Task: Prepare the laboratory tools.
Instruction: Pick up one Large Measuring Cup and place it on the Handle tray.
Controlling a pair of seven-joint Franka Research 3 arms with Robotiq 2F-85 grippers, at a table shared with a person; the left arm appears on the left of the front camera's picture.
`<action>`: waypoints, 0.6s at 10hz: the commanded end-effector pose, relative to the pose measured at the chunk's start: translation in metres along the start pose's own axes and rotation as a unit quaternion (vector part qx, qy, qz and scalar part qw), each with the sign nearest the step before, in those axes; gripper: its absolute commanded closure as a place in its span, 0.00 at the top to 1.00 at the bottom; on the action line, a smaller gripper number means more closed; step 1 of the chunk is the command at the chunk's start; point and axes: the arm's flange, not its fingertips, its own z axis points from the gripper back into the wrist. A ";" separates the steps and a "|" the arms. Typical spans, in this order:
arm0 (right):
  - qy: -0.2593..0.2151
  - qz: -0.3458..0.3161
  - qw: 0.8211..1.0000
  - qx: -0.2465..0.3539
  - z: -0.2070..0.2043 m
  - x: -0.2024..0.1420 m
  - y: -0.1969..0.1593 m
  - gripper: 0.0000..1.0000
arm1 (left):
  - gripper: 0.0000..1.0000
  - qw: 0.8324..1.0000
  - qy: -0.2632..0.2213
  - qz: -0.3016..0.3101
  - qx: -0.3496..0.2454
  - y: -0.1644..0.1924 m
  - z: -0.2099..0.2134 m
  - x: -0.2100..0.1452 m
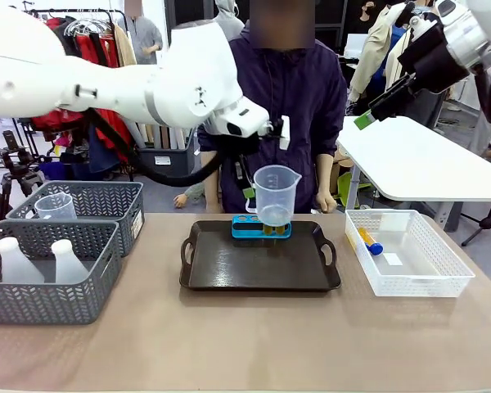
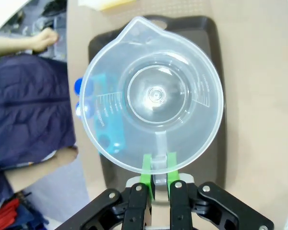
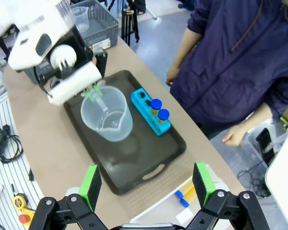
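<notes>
Clear plastic, the measuring beaker [image 2: 153, 96] hangs from the left hand [image 2: 158, 165], whose green pads [image 2: 146, 167] are clamped on its handle. The cup stands upright beyond the fingertips, its spout on the side away from the hand. Directly beneath this hand lies a dark tray [image 1: 229, 274] on the surface [image 1: 245, 344], and the beaker appears lifted off it. Just past the beaker from the hand, on the tray's far edge, sits the blue rack [image 3: 144, 101]. Two amber tubes [image 3: 156, 106] with blue caps stand in the end holes on the right [image 3: 240, 62]; the other two holes are empty.

The right hand [image 3: 146, 182] is raised high off the surface with its two fingers wide apart and nothing between them. Below it, near its own side, is the white mesh basket [image 1: 442, 270], with more blue-capped tubes [image 1: 370, 242] lying inside.

Well away from the left hand, on its outer side, two grey baskets [image 1: 65, 307] stand together. The nearer one holds two white conical flasks [image 1: 12, 260], the farther one a second beaker [image 1: 56, 206].
</notes>
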 end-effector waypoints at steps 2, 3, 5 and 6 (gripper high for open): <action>0.002 0.003 1.000 -0.001 0.002 0.000 0.000 1.00 | 0.00 0.998 0.007 -0.048 -0.026 0.017 -0.043 0.022; 0.002 0.003 1.000 -0.001 0.002 0.000 0.000 1.00 | 0.00 0.998 0.009 -0.057 -0.032 0.017 -0.059 0.027; 0.002 0.003 1.000 -0.001 0.002 0.000 0.000 1.00 | 0.00 0.997 0.023 -0.067 -0.028 0.016 -0.088 0.031; 0.002 0.003 1.000 -0.001 0.002 0.000 0.000 1.00 | 0.00 0.997 0.020 -0.063 -0.037 0.015 -0.101 0.030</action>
